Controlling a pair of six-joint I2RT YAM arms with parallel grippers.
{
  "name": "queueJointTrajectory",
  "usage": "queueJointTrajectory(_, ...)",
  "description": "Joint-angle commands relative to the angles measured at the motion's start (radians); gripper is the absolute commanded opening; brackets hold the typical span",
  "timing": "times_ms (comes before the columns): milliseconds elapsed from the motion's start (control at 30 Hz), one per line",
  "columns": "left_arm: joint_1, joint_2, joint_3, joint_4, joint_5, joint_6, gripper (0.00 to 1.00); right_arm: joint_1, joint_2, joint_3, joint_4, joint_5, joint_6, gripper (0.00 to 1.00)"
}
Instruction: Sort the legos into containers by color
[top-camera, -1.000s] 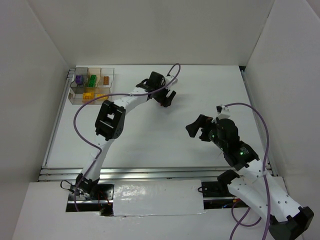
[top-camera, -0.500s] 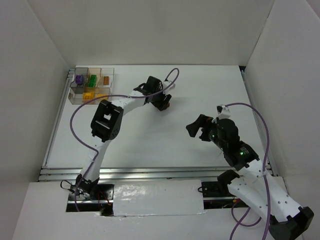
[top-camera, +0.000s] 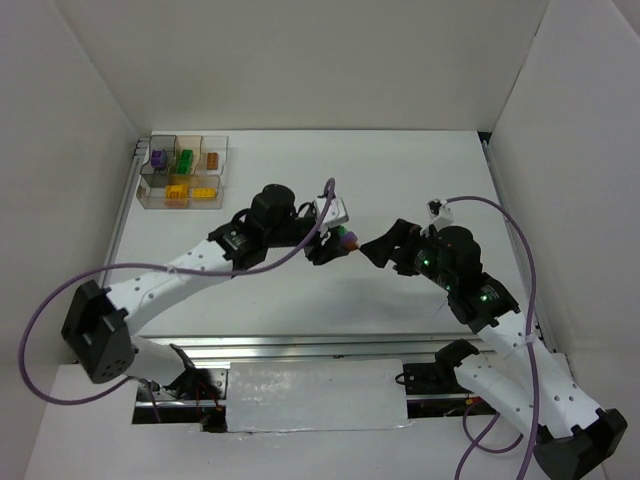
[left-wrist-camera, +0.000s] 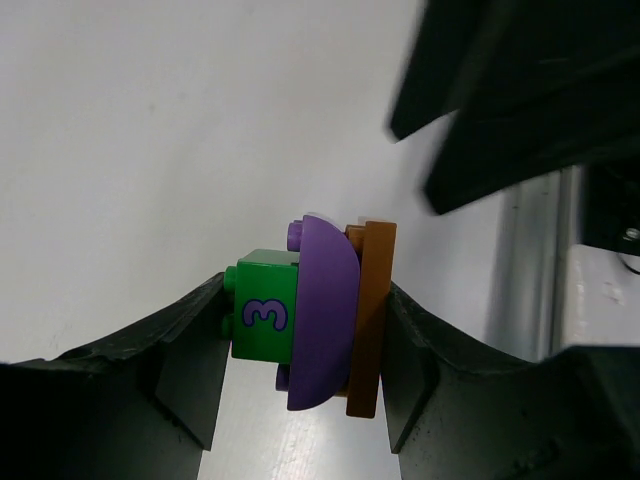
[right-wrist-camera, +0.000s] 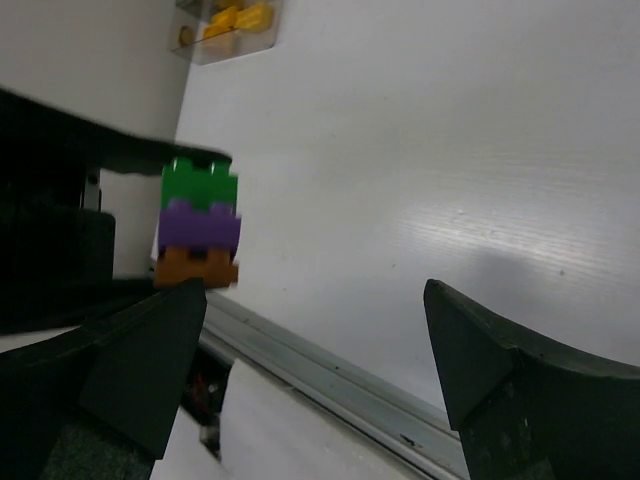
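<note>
My left gripper (top-camera: 338, 242) is shut on a small stack of three legos (left-wrist-camera: 318, 315): a green brick marked 3 (left-wrist-camera: 264, 316), a purple rounded piece (left-wrist-camera: 325, 300) and a thin brown plate (left-wrist-camera: 371, 320). One finger presses the green side and the other the brown side. The stack (right-wrist-camera: 198, 226) hangs above the table's middle, just left of my right gripper (top-camera: 384, 246). That gripper (right-wrist-camera: 312, 300) is open with nothing between its fingers. The containers (top-camera: 226, 166) form one clear tray at the far left, holding purple (top-camera: 158, 158), green (top-camera: 185, 160), orange (top-camera: 212, 160) and yellow legos (top-camera: 178, 190).
The tray (right-wrist-camera: 262, 40) with yellow legos (right-wrist-camera: 236, 18) also shows at the top of the right wrist view. A metal rail (top-camera: 300, 345) runs along the table's near edge. White walls enclose the table on three sides.
The left gripper shut on the lego stack at the far middle of the table, then carried it up and nearer, toward the right gripper. The right gripper shifted slightly left.
</note>
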Motion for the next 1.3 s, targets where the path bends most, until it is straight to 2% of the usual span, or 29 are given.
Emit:
queueJointTrajectory(0,-0.078,-0.122,-0.094,0.033,0.022,0.046,0.0,0.001,0.006,0.031,0.079,-0.154,0.054,0.96)
queueJointTrajectory(100,-0.17,-0.204,-0.114,0.018,-0.062,0.062,0.0,0.006,-0.006,0.011,0.128,-0.254,0.104,0.94)
queueJointTrajectory(367,-0.243,-0.192,-0.077,-0.046,-0.114,0.063,0.0,0.011,-0.112,-0.029,0.154,-0.349,0.151,0.9)
queueJointTrajectory(467,-0.25,-0.193,-0.071,-0.033,-0.118,0.063,0.0,0.024,-0.079,-0.038,0.162,-0.394,0.151,0.82)
queueJointTrajectory(767,-0.253,-0.222,-0.056,-0.032,-0.154,0.072,0.0,0.145,0.016,-0.028,0.111,-0.293,0.1,0.79)
queueJointTrajectory(867,-0.253,-0.215,-0.039,-0.053,-0.151,0.074,0.0,0.158,0.038,-0.037,0.151,-0.296,0.102,0.66)
queueJointTrajectory(900,-0.253,-0.215,-0.033,-0.062,-0.145,0.072,0.0,0.159,0.039,-0.04,0.179,-0.294,0.111,0.49)
queueJointTrajectory(933,-0.253,-0.213,-0.033,-0.064,-0.138,0.072,0.0,0.159,0.036,-0.044,0.188,-0.284,0.112,0.4)
queueJointTrajectory(967,-0.253,-0.213,-0.036,-0.062,-0.121,0.069,0.01,0.159,0.032,-0.044,0.194,-0.273,0.109,0.21)
queueJointTrajectory(1000,-0.253,-0.214,-0.04,-0.058,-0.113,0.066,0.05,0.159,0.032,-0.043,0.188,-0.256,0.103,0.19)
queueJointTrajectory(1033,-0.253,-0.224,-0.045,-0.055,-0.107,0.062,0.14,0.161,0.032,-0.034,0.184,-0.229,0.097,0.17)
queueJointTrajectory(1067,-0.253,-0.227,-0.059,-0.049,-0.099,0.056,0.19,0.159,0.033,-0.029,0.182,-0.224,0.079,0.06)
queueJointTrajectory(1100,-0.255,-0.233,-0.065,-0.043,-0.099,0.052,0.25,0.159,0.035,-0.028,0.186,-0.224,0.068,0.04)
queueJointTrajectory(1133,-0.255,-0.244,-0.071,-0.029,-0.098,0.048,0.38,0.159,0.03,-0.037,0.205,-0.23,0.06,0.02)
queueJointTrajectory(1200,-0.255,-0.25,-0.082,-0.019,-0.102,0.037,0.52,0.158,0.026,-0.055,0.272,-0.254,0.051,0.0)
queueJointTrajectory(1233,-0.255,-0.25,-0.08,-0.019,-0.104,0.022,0.74,0.159,0.027,-0.067,0.288,-0.257,0.046,0.0)
queueJointTrajectory(1267,-0.255,-0.248,-0.076,-0.022,-0.104,0.019,0.91,0.158,0.032,-0.072,0.304,-0.273,0.034,0.0)
